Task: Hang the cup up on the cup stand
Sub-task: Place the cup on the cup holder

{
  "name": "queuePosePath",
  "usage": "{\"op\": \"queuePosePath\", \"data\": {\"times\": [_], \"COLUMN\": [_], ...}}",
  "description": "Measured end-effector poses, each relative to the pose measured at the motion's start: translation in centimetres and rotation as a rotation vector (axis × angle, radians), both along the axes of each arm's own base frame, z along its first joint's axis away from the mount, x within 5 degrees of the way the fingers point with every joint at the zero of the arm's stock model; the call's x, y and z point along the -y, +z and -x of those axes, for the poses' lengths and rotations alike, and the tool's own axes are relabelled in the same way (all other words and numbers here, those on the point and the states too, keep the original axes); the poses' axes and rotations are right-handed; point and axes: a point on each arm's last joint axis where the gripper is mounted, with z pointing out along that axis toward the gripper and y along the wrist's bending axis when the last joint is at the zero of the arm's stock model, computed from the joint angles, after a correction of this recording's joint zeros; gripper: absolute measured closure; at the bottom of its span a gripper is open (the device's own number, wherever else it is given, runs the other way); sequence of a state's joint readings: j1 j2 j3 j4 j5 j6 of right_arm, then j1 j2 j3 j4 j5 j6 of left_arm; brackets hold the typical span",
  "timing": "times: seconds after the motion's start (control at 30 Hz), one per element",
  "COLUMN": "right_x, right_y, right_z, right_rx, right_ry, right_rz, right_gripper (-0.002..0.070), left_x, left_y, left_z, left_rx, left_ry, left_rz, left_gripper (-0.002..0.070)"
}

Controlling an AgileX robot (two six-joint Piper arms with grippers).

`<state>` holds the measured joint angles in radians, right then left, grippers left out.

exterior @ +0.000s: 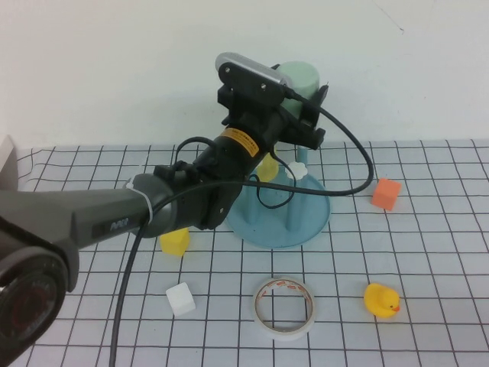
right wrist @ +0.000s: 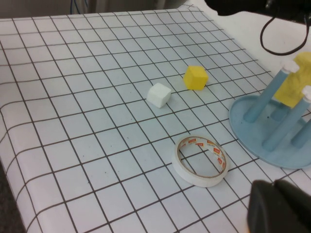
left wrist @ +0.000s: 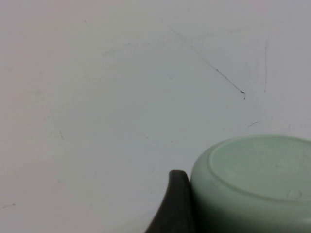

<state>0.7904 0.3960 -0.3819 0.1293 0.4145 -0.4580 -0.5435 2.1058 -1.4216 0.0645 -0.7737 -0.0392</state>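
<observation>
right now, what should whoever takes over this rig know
Left gripper: raised above the cup stand, fingers shut on the cup, held bottom up.
Right gripper: raised over the mat near the tape roll, idle; fingers shut, empty.
Done: cup picked up and carried over the stand.
Left: lower it onto a free peg, release. A yellow cup already hangs there.

The cup [left wrist: 257, 179] was smooth, matt mint-green plastic, held in the left gripper [exterior: 294, 103], itself matt black plastic. The cup stand [right wrist: 252, 127] was matt blue plastic. The right gripper [right wrist: 279, 206] showed matt black. The tape roll [right wrist: 200, 160] looked papery.
</observation>
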Motion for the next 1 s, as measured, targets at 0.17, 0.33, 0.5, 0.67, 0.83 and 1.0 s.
{"op": "queuePosePath", "data": {"times": [0.17,0.33,0.5,0.67,0.83,1.0], "right_x": [0.0,0.0,0.0,0.0,0.0,0.0], "right_y": [0.0,0.0,0.0,0.0,0.0,0.0], "right_z": [0.0,0.0,0.0,0.0,0.0,0.0], "right_rx": [0.0,0.0,0.0,0.0,-0.003,-0.004], "right_ry": [0.0,0.0,0.0,0.0,0.0,0.0], "right_rz": [0.0,0.0,0.0,0.0,-0.003,-0.004], "right_gripper": [0.0677,0.0678,0.0678,0.0678,0.0678,0.0678], "left_x": [0.1,0.2,0.6,1.3,1.5,1.6], "left_y": [0.0,0.0,0.1,-0.5,-2.0,-3.2], "left_z": [0.0,0.1,-0.4,-1.5,-1.9,-2.1], "left_rx": [-0.001,0.008,0.024,0.024,-0.01,-0.036], "left_ry": [-0.017,-0.031,-0.035,-0.034,-0.033,-0.036], "left_rz": [0.002,-0.013,-0.008,-0.012,-0.035,-0.059], "left_gripper": [0.0104,0.0104,0.0104,0.0104,0.0104,0.0104]}}
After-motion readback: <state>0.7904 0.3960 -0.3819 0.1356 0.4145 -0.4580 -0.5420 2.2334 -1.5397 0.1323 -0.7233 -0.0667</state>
